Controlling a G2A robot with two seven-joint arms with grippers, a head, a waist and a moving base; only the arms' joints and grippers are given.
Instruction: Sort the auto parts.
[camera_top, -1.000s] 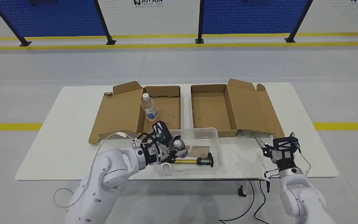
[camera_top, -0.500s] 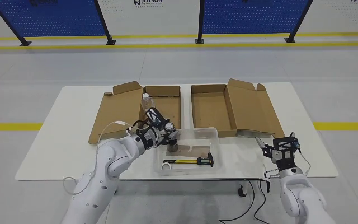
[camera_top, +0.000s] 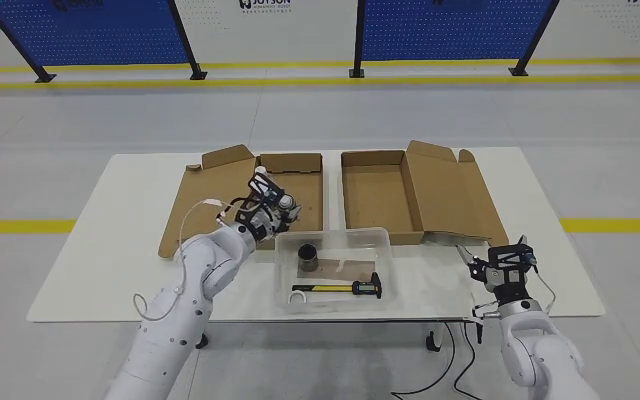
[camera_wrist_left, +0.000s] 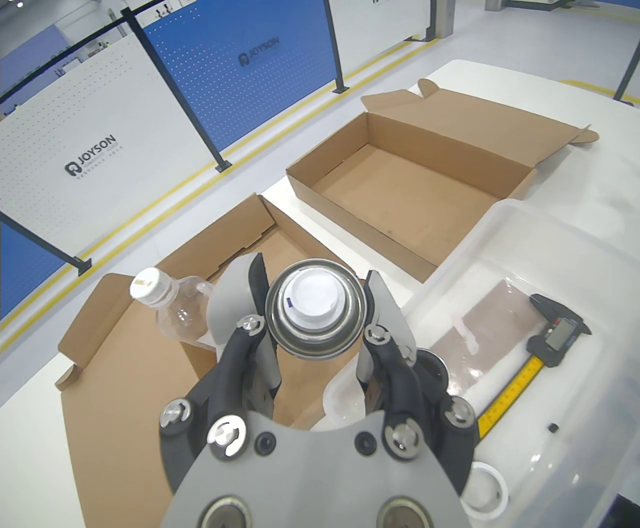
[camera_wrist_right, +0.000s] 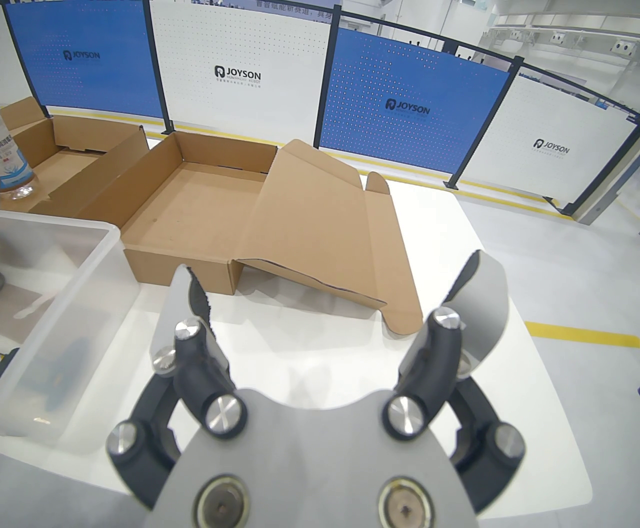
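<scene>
Two claws. The right gripper (camera_wrist_right: 334, 274) is at the near table edge, spread wide and empty; leave it parked. Past the clear bin (camera_top: 383, 236), the left gripper (camera_wrist_left: 314, 286) is clamped on the spray can (camera_wrist_left: 312, 315), cap end facing the wrist camera, over the tray of the left cardboard box (camera_top: 306, 186). A water bottle (camera_wrist_left: 167, 302) stands just beyond the can. Suggest lowering until the can is on the box floor, short of the bottle, then opening. A release from height risks rolling the can or knocking the bottle.

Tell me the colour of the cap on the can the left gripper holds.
The cap is white, on a silver can; left wrist view shows it best.
</scene>
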